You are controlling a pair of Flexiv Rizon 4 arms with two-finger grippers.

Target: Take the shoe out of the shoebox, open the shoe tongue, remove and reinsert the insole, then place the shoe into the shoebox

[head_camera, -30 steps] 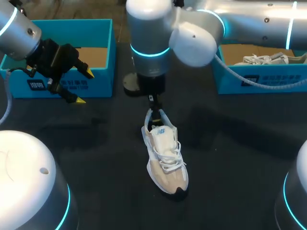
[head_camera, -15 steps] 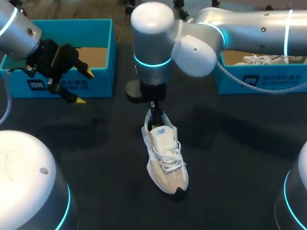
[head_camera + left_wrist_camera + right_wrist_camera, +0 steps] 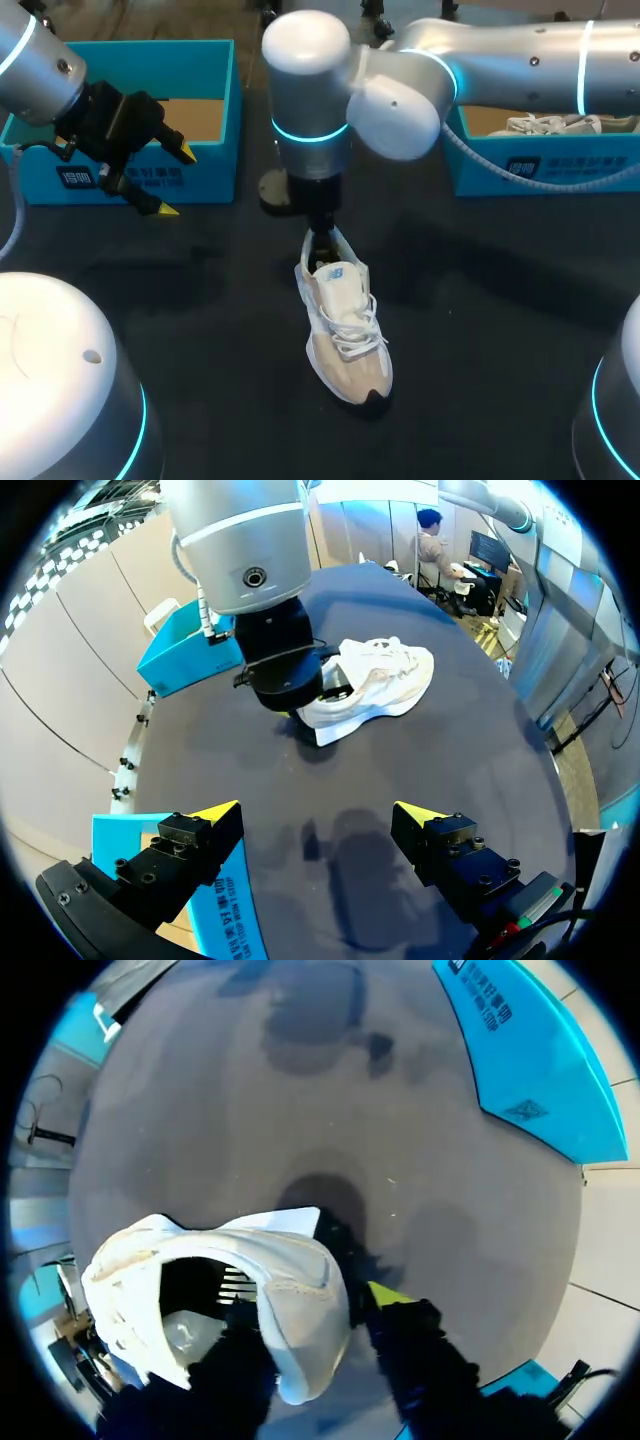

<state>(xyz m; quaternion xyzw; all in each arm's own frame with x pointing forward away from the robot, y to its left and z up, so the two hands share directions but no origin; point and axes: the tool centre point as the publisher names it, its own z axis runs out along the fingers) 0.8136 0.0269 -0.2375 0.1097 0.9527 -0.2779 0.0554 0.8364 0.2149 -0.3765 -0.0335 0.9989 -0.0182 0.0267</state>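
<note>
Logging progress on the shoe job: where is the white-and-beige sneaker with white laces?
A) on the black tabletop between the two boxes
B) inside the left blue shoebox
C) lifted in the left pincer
A: the white-and-beige sneaker rests on the black tabletop between the left blue shoebox and the right blue shoebox, the right pincer clamped on its heel, the left pincer open and empty.
</note>
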